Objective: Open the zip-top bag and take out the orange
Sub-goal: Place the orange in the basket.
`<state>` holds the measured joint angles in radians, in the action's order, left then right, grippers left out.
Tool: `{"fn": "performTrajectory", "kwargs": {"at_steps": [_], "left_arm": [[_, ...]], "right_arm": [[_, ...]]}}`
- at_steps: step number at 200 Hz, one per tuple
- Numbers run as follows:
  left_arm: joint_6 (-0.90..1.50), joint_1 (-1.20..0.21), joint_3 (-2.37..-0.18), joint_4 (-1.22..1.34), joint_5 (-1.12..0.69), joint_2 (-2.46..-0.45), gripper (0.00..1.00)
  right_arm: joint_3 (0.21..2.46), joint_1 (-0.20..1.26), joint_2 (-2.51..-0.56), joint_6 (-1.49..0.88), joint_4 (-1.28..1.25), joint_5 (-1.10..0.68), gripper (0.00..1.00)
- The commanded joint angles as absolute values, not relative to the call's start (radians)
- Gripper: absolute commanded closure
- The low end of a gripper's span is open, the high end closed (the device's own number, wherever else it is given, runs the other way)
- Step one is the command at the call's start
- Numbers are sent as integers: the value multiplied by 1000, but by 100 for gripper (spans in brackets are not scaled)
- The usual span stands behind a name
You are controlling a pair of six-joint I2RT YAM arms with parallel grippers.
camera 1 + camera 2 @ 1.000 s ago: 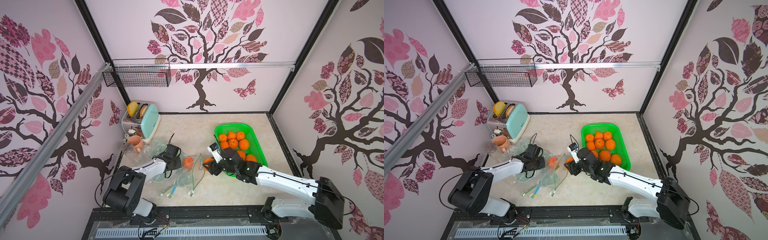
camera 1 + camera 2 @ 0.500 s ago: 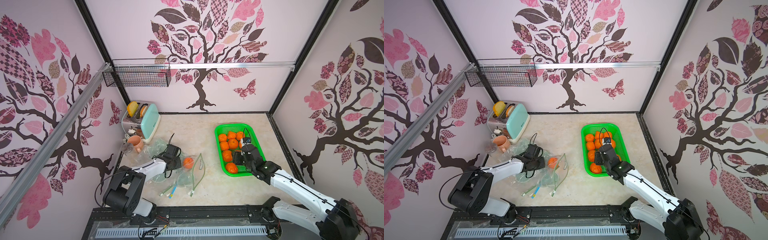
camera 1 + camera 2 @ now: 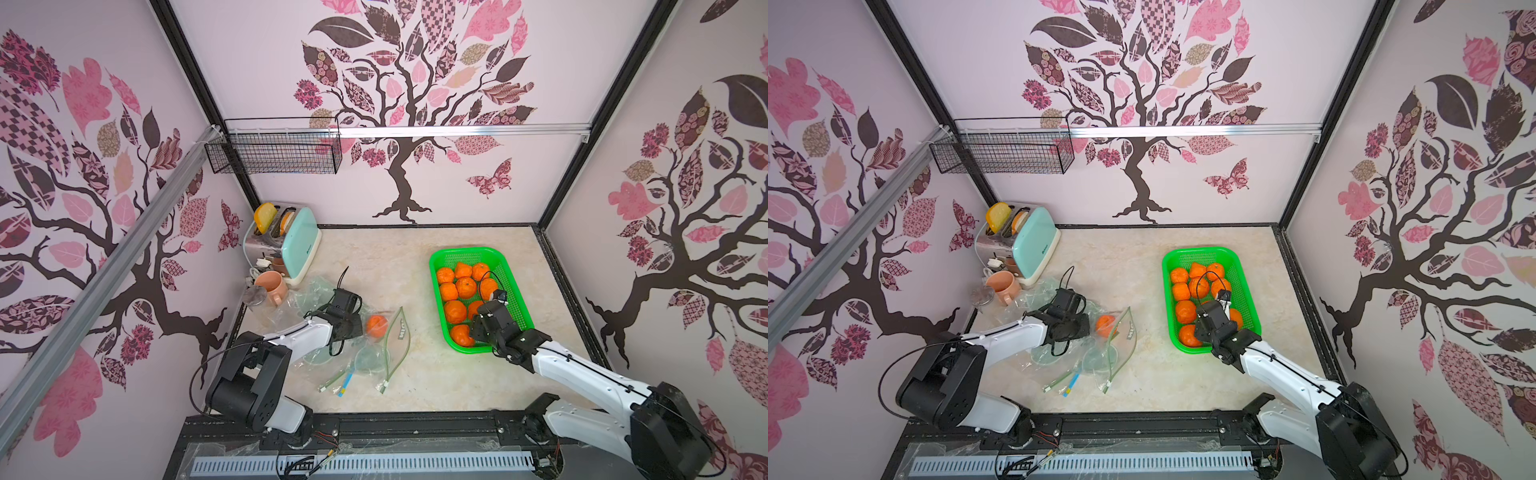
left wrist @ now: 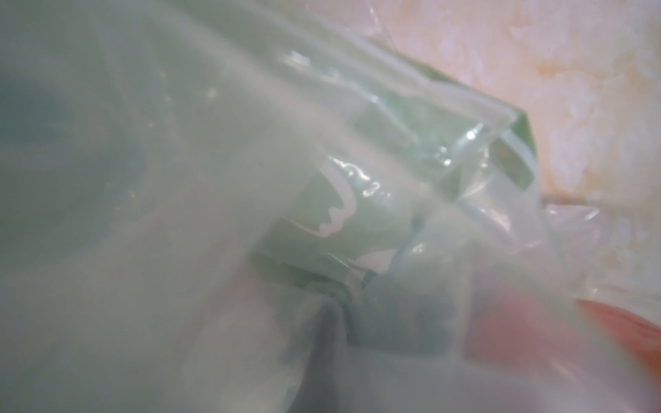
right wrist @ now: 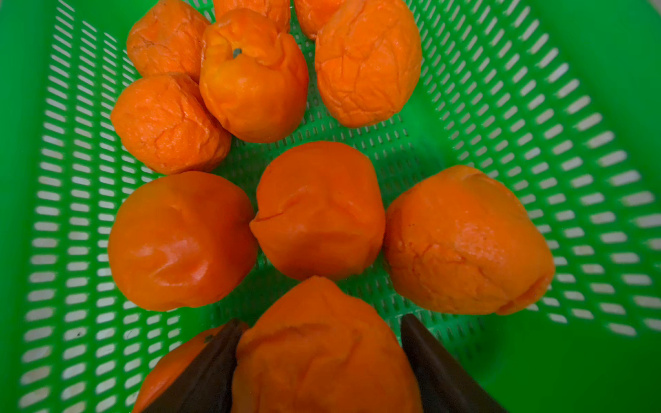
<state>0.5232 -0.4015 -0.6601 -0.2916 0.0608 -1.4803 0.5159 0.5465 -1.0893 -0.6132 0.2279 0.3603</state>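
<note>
A clear zip-top bag (image 3: 376, 353) with a green zip strip lies crumpled left of centre, its mouth gaping, and one orange (image 3: 377, 325) (image 3: 1105, 325) sits in it. My left gripper (image 3: 353, 323) is shut on the bag's plastic beside that orange. In the left wrist view the plastic (image 4: 322, 214) fills the picture and hides the jaws. My right gripper (image 5: 318, 320) hangs low in the green basket (image 3: 465, 253). It is open, with an orange (image 5: 322, 357) between its fingers and a slim gap on one side. In both top views its body hides the fingers.
Several more oranges (image 5: 318, 211) lie in the basket (image 5: 536, 107). A mint toaster (image 3: 291, 245), a peach mug (image 3: 272, 286) and a small glass jar (image 3: 254, 296) stand at the back left beside loose empty bags (image 3: 316, 291). A wire basket (image 3: 276, 151) hangs on the back wall.
My right arm carried an orange from beside the bag across to the green basket, and its jaws have widened. The left arm and the bag have stayed still.
</note>
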Motion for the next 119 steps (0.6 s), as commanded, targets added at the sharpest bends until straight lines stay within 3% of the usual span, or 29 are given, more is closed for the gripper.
{"fn": "performTrajectory", "kwargs": {"at_steps": [1,119], "left_arm": [[520,-396,-663,-308,54,-1507,100],[518,-396,-663,-307,52,-1507,100]], "right_arm": [[521,543,-1084,-639,230,315,23],[580,543,-1065,-624,344,344,14]]}}
